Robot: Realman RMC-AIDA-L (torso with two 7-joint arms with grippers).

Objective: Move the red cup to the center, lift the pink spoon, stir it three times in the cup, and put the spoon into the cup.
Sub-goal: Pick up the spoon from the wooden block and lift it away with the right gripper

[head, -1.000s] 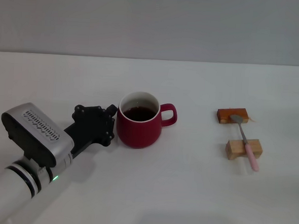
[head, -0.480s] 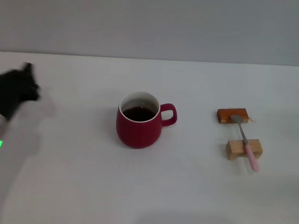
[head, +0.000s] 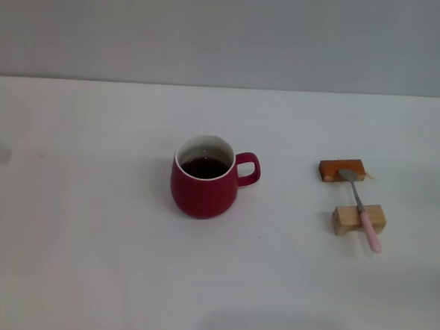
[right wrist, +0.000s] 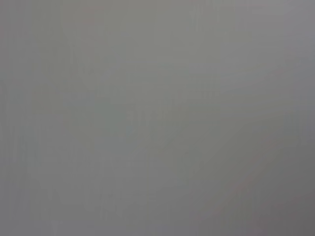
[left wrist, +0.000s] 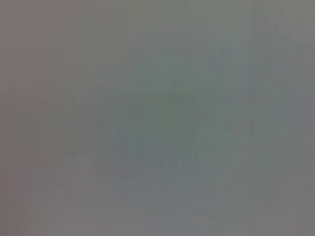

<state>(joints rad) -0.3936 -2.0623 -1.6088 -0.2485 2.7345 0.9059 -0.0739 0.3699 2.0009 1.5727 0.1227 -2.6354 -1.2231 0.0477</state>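
The rounded, bulbous dark-red ceramic cup (head: pixel 204 185) stands upright near the middle of the white table (head: pixel 87 261), its white inside showing above a pool of dark liquid and its single loop handle turned toward the robot's right. Well apart from it on that same side lies the small pink-handled spoon with a grey metal bowl and stem (head: pixel 361 207); its bowl rests on the reddish-brown wooden block (head: pixel 342 170) farther from the robot, and its stem crosses the paler wooden block (head: pixel 359 219) nearer the robot, with the pale pink handle end jutting past that block toward the front edge. The two blocks sit one behind the other with a gap between them, bridged by the spoon. Neither claw appears in the head view, so places cannot be given from either one, and whether the left or right fingers are apart or together cannot be told. Both wrist views show only a flat grey field with nothing to make out. Bare table surface lies all round the cup: wide on its left, a band between the handle and the blocks, and more toward the front. The table's far edge meets a plain grey wall (head: pixel 228 31) behind everything.
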